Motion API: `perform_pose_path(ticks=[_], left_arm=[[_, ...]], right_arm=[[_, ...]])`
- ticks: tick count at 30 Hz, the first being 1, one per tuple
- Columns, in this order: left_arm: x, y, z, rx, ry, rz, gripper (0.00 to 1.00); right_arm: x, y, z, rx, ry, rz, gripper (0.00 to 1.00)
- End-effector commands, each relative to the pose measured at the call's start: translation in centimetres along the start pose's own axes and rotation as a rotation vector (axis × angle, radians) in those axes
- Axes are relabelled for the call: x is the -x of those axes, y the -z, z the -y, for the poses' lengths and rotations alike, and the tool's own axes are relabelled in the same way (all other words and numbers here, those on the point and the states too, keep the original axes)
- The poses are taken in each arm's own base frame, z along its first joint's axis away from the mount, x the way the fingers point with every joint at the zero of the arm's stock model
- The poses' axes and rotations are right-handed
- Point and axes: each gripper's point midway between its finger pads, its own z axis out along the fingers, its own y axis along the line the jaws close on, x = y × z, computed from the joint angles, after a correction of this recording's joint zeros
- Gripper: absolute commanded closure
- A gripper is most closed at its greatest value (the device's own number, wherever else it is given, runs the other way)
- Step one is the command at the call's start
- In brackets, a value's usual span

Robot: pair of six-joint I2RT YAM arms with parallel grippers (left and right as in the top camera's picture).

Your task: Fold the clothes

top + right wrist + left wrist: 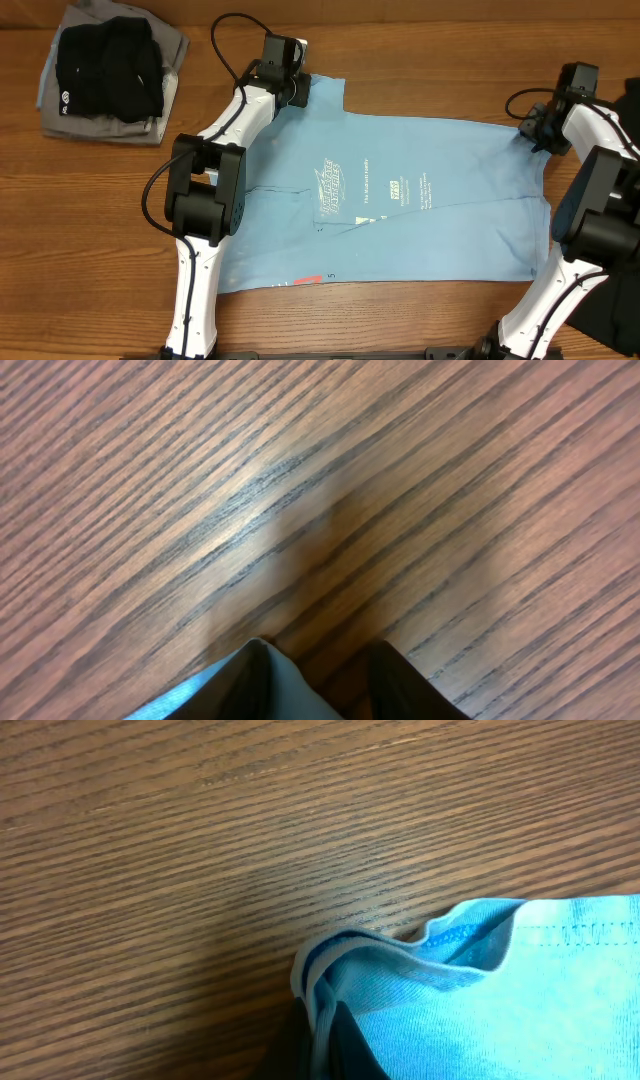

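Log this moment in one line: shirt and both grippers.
stage: mid-fold, T-shirt partly folded on table | left gripper: shut on T-shirt's far left corner | right gripper: jaws apart at far right corner, grip unconfirmed

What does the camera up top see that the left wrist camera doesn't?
Only the overhead view shows the whole light blue T-shirt, partly folded, its white logos, the folded black and grey garments and the right gripper. Only the left wrist view shows, close up, the stitched hem bunched into folds where the left gripper pinches it. Both show the T-shirt and the wooden table.
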Motion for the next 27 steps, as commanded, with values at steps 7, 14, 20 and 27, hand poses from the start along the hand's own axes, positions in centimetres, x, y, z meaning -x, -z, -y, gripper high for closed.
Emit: perform_pose_path(ticks=[7, 14, 20, 27], left_arm=[[-1.2, -0.8, 0.0, -0.003, -0.004, -0.035, 0.96], [-0.6, 0.2, 0.1, -0.003, 0.001, -0.033, 0.96], [0.1, 0.8, 0.1, -0.004, 0.007, -0.020, 0.96], [1.0, 2.3, 0.2, -0.004, 0.011, -0.011, 0.96]], right_arm=[[-0.5, -0.7, -0.1, 0.000, -0.039, -0.031, 0.96], [1.2, 2.4, -0.1, 0.005, -0.108, 0.009, 0.96], [1.5, 4.2, 0.0, 0.010, -0.140, 0.018, 0.96], [2.1, 6.6, 0.1, 0.021, -0.193, 0.045, 0.96]])
